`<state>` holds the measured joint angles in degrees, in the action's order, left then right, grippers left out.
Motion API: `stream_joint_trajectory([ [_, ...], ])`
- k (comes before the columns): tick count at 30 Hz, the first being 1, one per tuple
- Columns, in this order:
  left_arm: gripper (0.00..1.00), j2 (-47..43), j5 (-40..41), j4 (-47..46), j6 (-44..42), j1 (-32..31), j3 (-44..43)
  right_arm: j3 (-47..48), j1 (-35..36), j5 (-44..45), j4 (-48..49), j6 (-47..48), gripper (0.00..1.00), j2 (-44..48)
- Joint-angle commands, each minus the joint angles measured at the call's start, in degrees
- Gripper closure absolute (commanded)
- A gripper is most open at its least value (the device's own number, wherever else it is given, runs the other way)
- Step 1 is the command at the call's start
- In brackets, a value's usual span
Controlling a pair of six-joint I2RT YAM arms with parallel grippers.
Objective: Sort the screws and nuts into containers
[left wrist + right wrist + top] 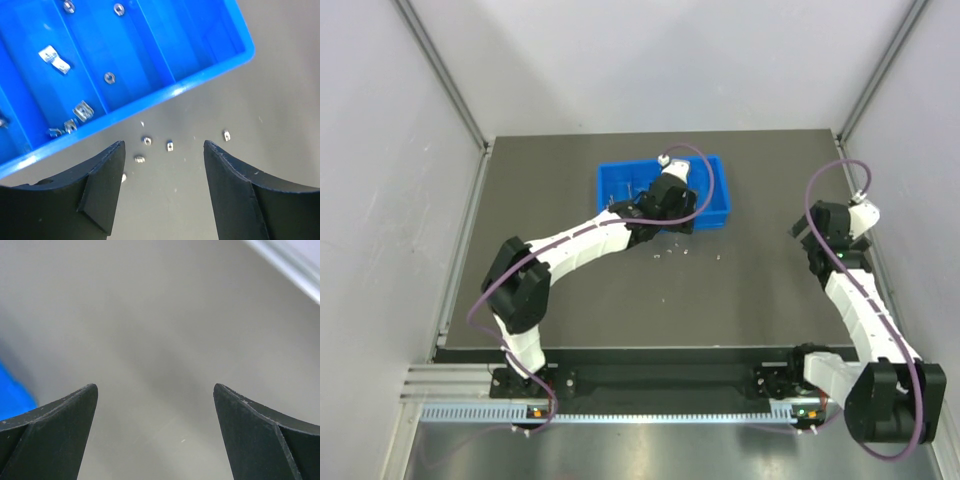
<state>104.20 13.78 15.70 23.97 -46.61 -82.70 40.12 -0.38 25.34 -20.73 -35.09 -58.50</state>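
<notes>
Just beyond the tray (176, 91) rim, left hand (164, 146) wide and empty above loose nuts (170, 146).

Tray (713, 196) at the table's (720, 300) far middle, nuts (109, 77) inside its compartments (150, 50), more loose just before its near wall.

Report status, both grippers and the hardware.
Left gripper open, empty, above loose pieces by the blue tray. Right gripper open, empty, off right. Nuts already in tray. Nothing blocking.

The tray (190, 85) is glossy blue plastic, the nuts (170, 146) shiny bare metal, the table (280, 110) smooth matt grey.
</notes>
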Motion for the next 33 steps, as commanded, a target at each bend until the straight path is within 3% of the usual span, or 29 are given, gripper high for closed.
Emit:
stream_joint_trajectory([
  [1,0.32,-4.2,-4.2,0.2,0.2,-0.1,1.9,2.1,-3.7,4.5,-1.5,-3.7,0.0,-1.1],
  [9,0.32,-4.1,-8.4,0.2,-3.0,-0.1,1.5,8.8,-10.0,18.9,-8.2,-11.4,0.0,-9.0],
  [14,0.33,-2.7,-10.0,1.2,-3.6,-0.1,0.2,6.1,-11.6,17.6,1.2,-4.5,0.0,-7.4],
  [19,0.33,-1.8,-10.6,1.5,-3.3,-0.1,0.0,5.2,-17.5,13.9,4.6,-1.3,0.0,-6.8],
  [24,0.34,-0.9,-10.9,2.2,-3.0,-0.1,-0.6,5.2,-25.1,9.5,5.1,-0.7,0.0,-12.3],
  [33,0.35,0.0,-12.0,3.5,-2.7,-0.1,-1.5,3.8,-30.6,7.0,10.0,-0.1,0.01,-22.3],
])
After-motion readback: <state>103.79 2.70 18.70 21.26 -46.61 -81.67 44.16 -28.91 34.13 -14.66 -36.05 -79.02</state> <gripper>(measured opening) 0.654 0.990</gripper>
